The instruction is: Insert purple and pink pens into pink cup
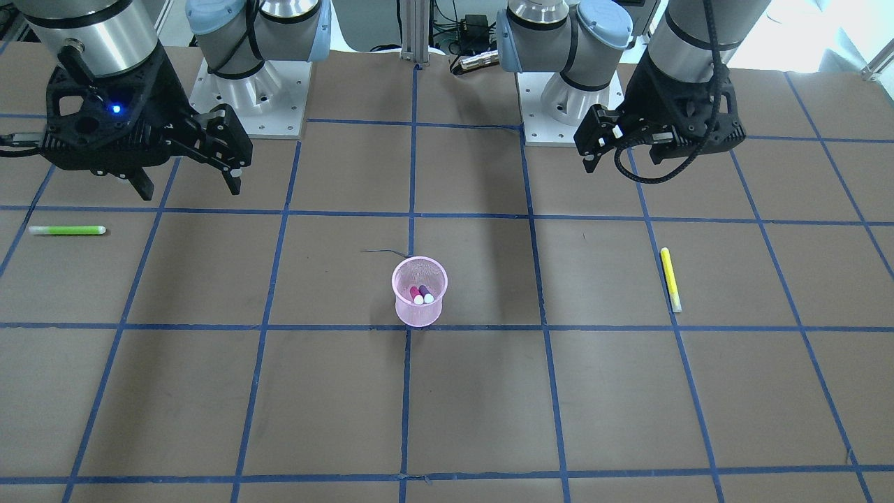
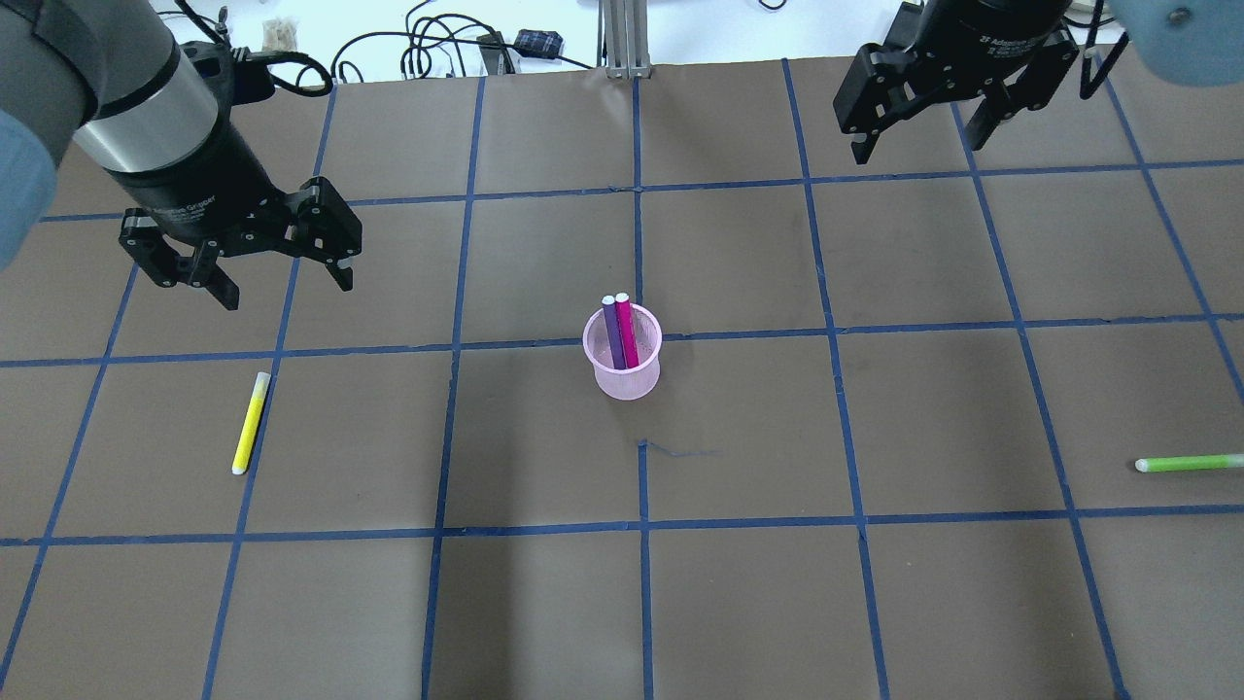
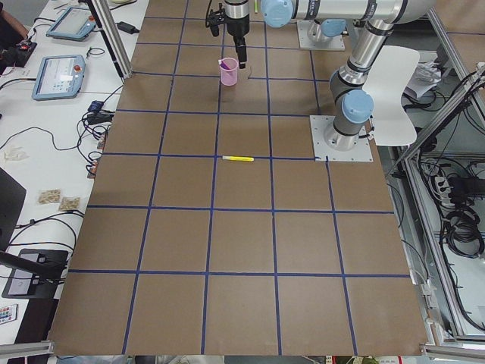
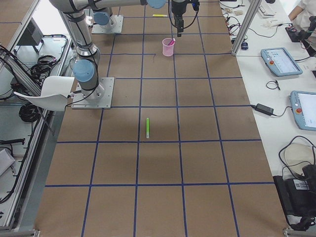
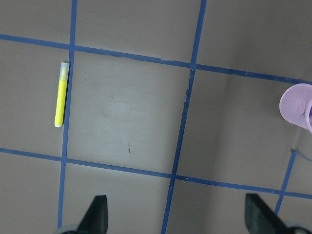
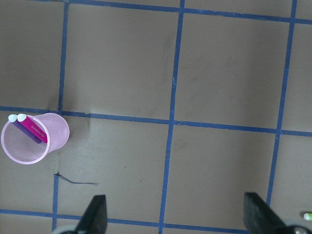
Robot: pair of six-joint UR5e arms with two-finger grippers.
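The pink mesh cup (image 2: 627,381) stands upright near the table's middle, also in the front view (image 1: 418,314). The purple pen (image 2: 613,331) and the pink pen (image 2: 628,338) stand inside it, leaning side by side, white caps up. My left gripper (image 2: 287,287) hovers open and empty to the cup's left, well apart from it. My right gripper (image 2: 918,144) hovers open and empty at the far right. The right wrist view shows the cup (image 6: 56,141) with both pens in it. The left wrist view catches only the cup's edge (image 5: 295,105).
A yellow pen (image 2: 250,424) lies on the table below my left gripper, also in the left wrist view (image 5: 60,95). A green pen (image 2: 1188,464) lies near the right edge. Blue tape lines grid the brown table. Cables lie beyond the far edge.
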